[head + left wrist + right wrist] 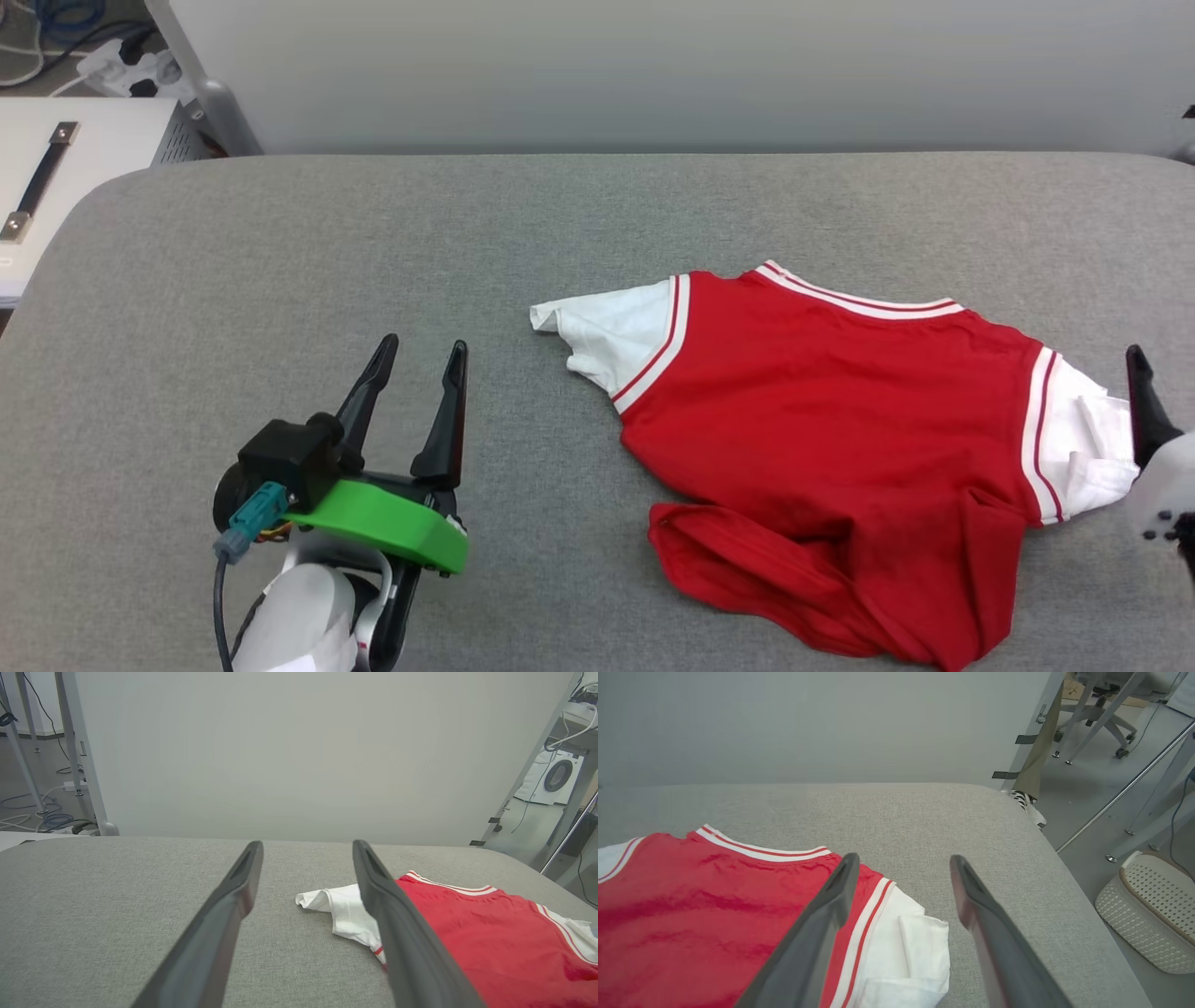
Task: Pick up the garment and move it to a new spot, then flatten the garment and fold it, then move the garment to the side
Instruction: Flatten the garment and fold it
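The red garment (822, 420) lies on the grey table (280, 261), right of centre, plain red side up, collar toward the far edge, white sleeves spread out, its lower hem rumpled and folded over near the front. No lettering shows. My left gripper (420, 359) hovers open to the left of the garment, apart from it. In the left wrist view the open left gripper (307, 845) has the garment (490, 933) off to its right. My right gripper (903, 858) is open over the right white sleeve (901, 952); one of its dark fingers (1144, 401) sits beside that sleeve.
A pale wall panel (653, 65) stands behind the table. A white cabinet (75, 159) with a strap handle sits at the far left, with cables behind it. A white perforated basket (1148, 910) stands on the floor past the table's right edge, among metal frame legs.
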Robot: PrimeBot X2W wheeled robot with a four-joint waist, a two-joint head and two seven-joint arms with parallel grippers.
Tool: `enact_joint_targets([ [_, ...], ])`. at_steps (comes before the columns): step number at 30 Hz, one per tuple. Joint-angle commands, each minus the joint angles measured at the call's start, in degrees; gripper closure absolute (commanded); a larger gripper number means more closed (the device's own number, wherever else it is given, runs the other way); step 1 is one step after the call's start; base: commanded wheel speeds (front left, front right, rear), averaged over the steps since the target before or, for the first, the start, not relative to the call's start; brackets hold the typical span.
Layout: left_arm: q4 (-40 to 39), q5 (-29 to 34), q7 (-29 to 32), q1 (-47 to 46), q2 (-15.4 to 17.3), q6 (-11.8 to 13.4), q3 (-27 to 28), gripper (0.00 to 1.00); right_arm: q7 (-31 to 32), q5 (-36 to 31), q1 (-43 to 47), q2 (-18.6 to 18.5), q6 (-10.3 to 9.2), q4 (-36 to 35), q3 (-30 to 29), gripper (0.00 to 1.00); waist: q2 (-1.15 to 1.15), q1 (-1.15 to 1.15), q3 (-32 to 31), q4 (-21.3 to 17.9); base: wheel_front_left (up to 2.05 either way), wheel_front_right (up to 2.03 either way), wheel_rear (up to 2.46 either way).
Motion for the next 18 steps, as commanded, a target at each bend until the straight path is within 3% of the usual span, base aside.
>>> enact_joint_targets([
  [1,-0.2,-0.6,-0.3,1.2,-0.2,-0.3,-0.1,0.00,-1.6,0.2,2.2,1.2,-0.08,-1.8,0.2,0.00,0.00,0.00,-0.9,-1.0,0.00,0.00,0.00],
  [10,0.1,-2.7,-0.3,2.7,-0.8,-0.3,-0.3,0.00,-11.0,-0.2,11.1,10.8,-0.08,-11.7,-1.4,0.00,0.00,0.00,-0.8,-3.0,0.00,0.00,0.00],
  [15,1.0,-3.5,-0.3,0.9,1.0,-0.3,-2.0,0.00,-12.0,-0.5,11.9,12.7,-0.08,-15.1,-1.2,0.00,0.00,0.00,0.3,-4.8,0.00,0.00,0.00],
  [18,1.7,-5.1,3.4,-3.2,3.7,-0.3,-4.2,0.00,-11.6,-0.7,11.6,13.2,-0.08,-17.1,-1.0,0.00,0.00,0.00,1.7,-6.0,0.00,0.00,0.00],
])
